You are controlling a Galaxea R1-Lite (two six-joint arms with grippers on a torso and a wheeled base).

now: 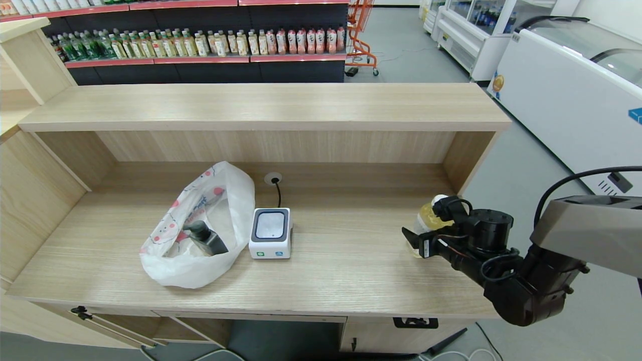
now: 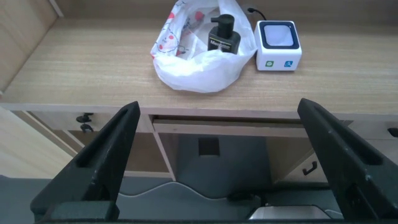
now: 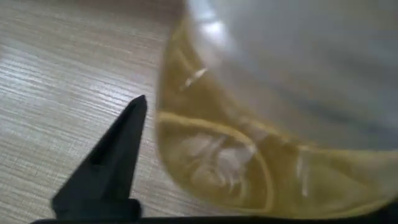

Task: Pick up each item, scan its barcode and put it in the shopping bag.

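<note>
A clear bottle of yellow liquid with a white cap stands near the counter's right edge. My right gripper is open around it, one finger on each side. In the right wrist view the bottle is very close, with a thin gap to the dark finger. The white scanner sits mid-counter. To its left lies the white printed shopping bag with a dark pump bottle inside. My left gripper hangs open and empty above the counter's front edge, facing the shopping bag and the scanner.
The wooden counter has a raised shelf behind and side walls at both ends. A black cable runs from a grommet to the scanner. White freezers stand on the right, and shelves of drinks at the back.
</note>
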